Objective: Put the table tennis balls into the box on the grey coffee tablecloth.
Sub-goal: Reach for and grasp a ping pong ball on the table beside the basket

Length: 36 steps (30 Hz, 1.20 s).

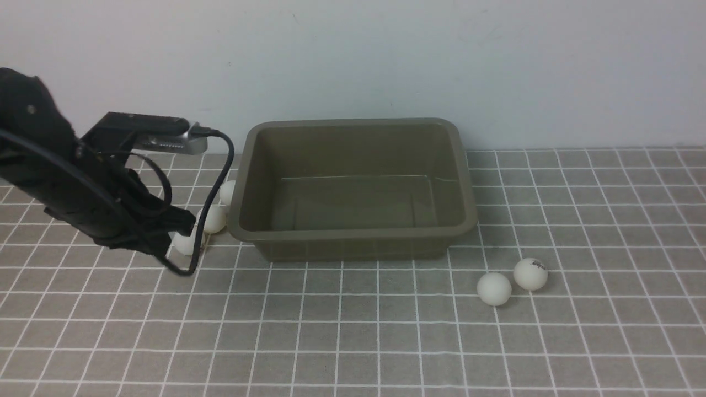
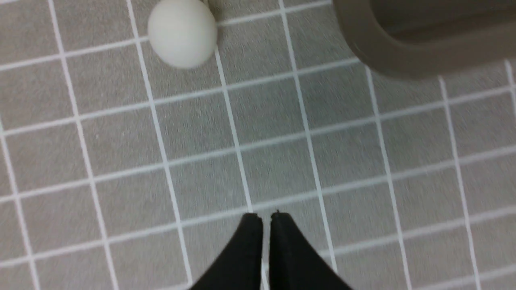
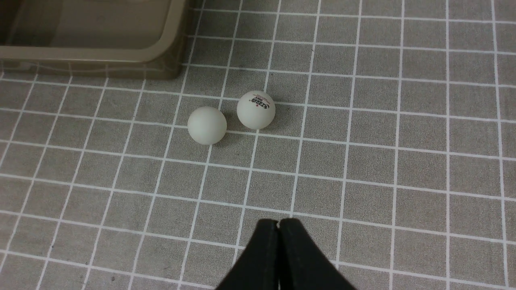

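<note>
The olive-brown box point(image 1: 353, 234) stands empty on the grey coffee tablecloth point(image 1: 353, 331). Three table tennis balls lie by its left side: one far point(image 1: 227, 192), one in the middle point(image 1: 214, 219), one near point(image 1: 185, 243). My left gripper point(image 1: 179, 223) hovers low beside them. In the left wrist view its fingertips point(image 2: 266, 217) stand a narrow slit apart with nothing between, a ball point(image 2: 182, 34) ahead and the box corner point(image 2: 403, 60) beside it. Two more balls point(image 1: 494, 289) point(image 1: 530, 274) lie right of the box front. My right gripper point(image 3: 278, 221) is shut and empty, short of those balls point(image 3: 207, 125) point(image 3: 256, 109).
A pale wall rises right behind the box. The left arm's black cable point(image 1: 220, 182) loops down between the gripper and the box's left rim. The right arm does not show in the front view.
</note>
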{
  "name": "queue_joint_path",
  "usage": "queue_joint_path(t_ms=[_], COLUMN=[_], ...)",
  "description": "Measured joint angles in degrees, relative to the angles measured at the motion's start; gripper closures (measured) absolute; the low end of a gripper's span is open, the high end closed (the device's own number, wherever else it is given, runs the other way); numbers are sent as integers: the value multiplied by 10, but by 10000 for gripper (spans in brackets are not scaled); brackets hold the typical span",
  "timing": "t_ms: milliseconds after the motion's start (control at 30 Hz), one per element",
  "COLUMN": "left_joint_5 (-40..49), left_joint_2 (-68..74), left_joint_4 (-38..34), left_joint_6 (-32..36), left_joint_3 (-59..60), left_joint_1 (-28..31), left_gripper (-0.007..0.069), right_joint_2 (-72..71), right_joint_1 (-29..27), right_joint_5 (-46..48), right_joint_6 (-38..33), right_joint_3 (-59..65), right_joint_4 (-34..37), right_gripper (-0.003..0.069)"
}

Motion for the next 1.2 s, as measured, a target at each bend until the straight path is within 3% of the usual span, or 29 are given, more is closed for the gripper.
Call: queue_joint_path(t_ms=[33,200,233,300,433,833,900,1000,1200], left_joint_5=[1,19,20,19,2,-75,-80,-80,-38], left_joint_2=[9,110,110,137,174,255,259,261,258], left_joint_4=[0,1,1,2,1,16,16,16,20], left_joint_6=[-1,-5,-5,-6,-5,3,4,8,19], left_joint_3=[-10,-99,-102,-129,-152,-157,-158,-158,-161], left_joint_1=[1,23,23,28,27,27,27,27,27], left_gripper=[580,367,367,256,151,137,158,281,279], right_joint_2=[1,1,1,1,1,1,1,14,68], right_joint_1=[0,0,0,0,0,0,0,0,0], right_joint_5=[0,0,0,0,0,0,0,0,4], right_joint_6=[0,0,0,0,0,0,4,17,39], right_joint_3=[0,0,0,0,0,-1,-1,-3,-10], right_joint_4=[0,0,0,0,0,10,11,3,-10], right_gripper=[673,673,673,673,673,673,673,673,671])
